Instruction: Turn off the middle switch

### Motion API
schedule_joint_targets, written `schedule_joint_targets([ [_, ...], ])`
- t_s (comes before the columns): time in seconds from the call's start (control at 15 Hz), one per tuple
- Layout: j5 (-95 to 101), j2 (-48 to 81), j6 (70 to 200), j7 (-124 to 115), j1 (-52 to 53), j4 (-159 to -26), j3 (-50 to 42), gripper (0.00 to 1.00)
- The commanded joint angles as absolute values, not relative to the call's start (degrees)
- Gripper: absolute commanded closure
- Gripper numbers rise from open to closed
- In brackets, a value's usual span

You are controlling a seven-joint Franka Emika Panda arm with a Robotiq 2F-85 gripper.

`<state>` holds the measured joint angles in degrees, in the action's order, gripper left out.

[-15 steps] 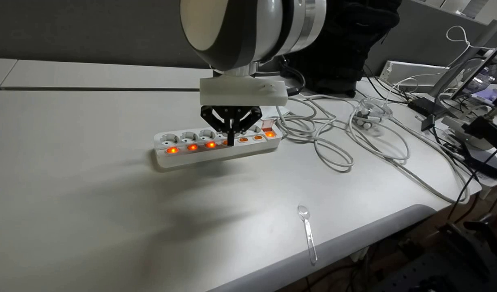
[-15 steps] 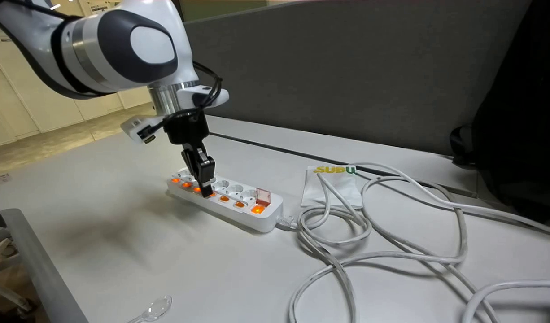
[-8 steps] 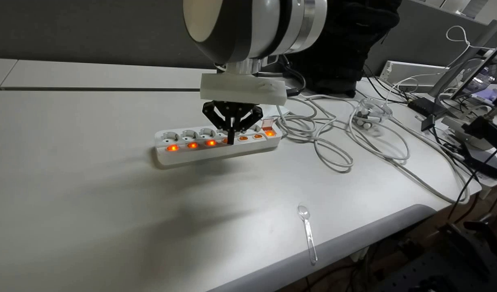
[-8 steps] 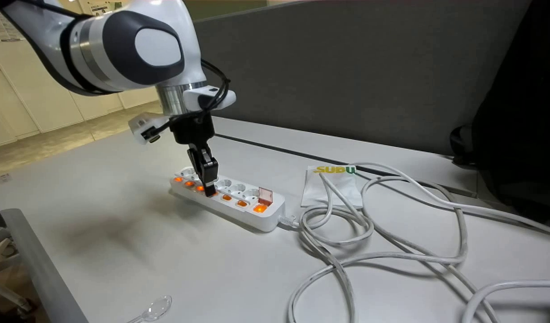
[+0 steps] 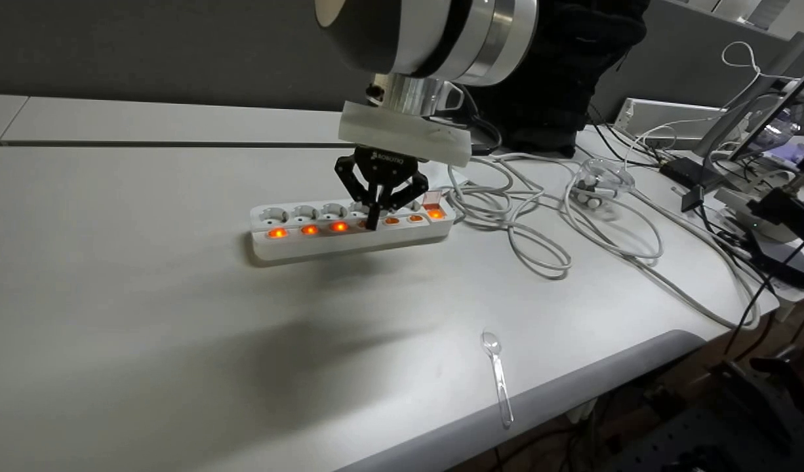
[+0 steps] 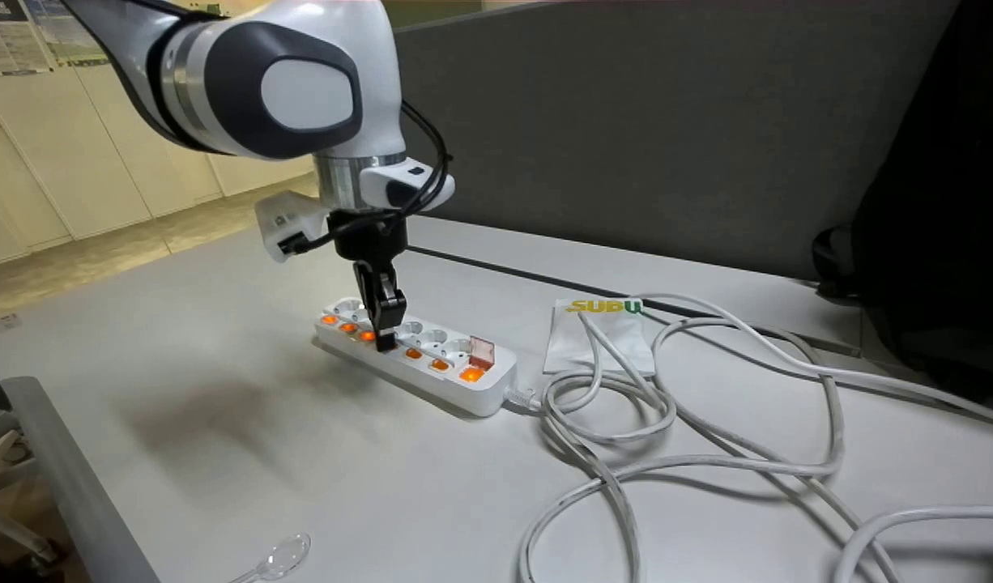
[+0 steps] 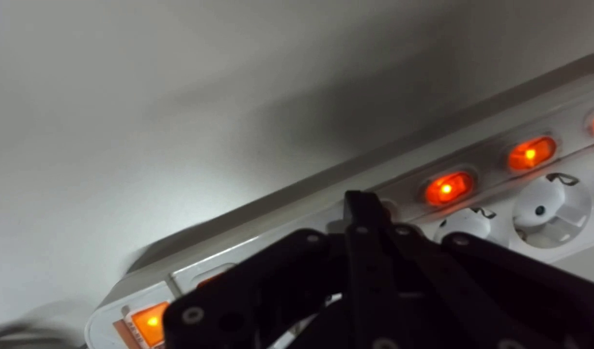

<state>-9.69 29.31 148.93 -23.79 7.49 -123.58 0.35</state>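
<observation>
Largely, the pincer [image 5: 372,225] (closed) hides the middle switch [image 5: 362,224].

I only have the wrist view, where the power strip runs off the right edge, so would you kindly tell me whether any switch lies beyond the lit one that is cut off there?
Observer: No, in both exterior views that cut-off switch is the last at its end of the power strip.
Operator: Thank you; how many switches stand between the fingers and the square lit switch, where my picture is mostly blocked?
Observer: Two dull orange ones in both exterior views, which makes the switch at the fingers the middle switch, fourth of seven.
</observation>
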Motion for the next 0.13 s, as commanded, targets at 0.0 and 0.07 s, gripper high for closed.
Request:
schedule_joint_targets([
  [0.0,-16.7,34.4,147.4,-16.5,2.1,-120.0,4.5,1.00],
  [0.07,-18.4,34.4,146.8,-14.6,1.0,-119.9,5.2,1.00],
])
